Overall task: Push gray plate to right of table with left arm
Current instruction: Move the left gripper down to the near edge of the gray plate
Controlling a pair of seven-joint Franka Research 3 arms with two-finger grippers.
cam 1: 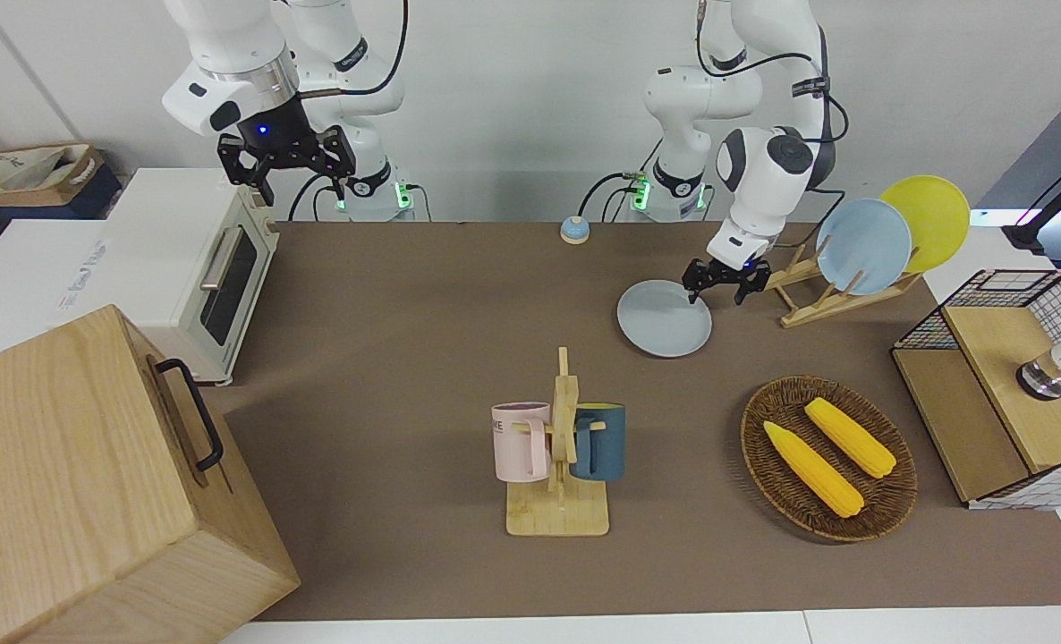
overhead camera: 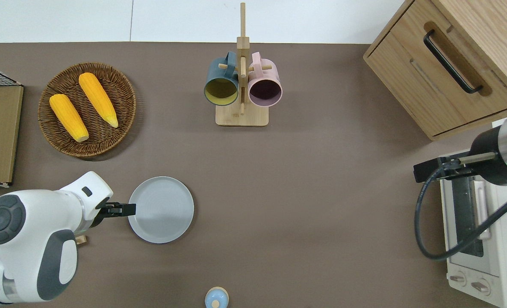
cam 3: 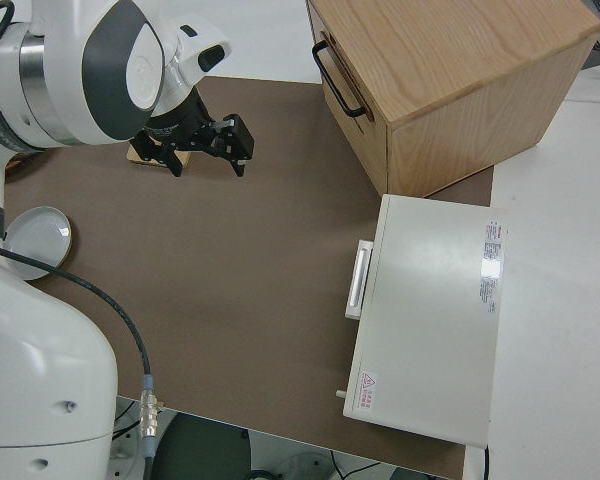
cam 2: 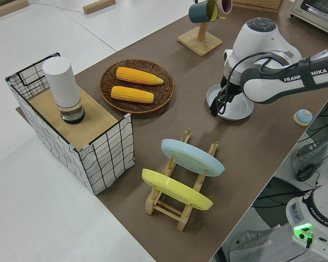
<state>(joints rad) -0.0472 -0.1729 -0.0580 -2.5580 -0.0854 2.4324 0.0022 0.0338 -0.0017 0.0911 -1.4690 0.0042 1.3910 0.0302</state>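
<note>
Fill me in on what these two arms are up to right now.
The left arm's pincer is down at the edge of the gray plate, on the side toward the left arm's end of the table, set to push it toward the right arm's end. The plate lies flat, nearer to the robots than the corn basket. The right arm is parked, pincer open.

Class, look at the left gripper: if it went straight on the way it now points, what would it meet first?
The left gripper points toward the right arm's end of the table, low at the gray plate. It would meet that plate's rim first; whether they already touch is unclear.
</note>
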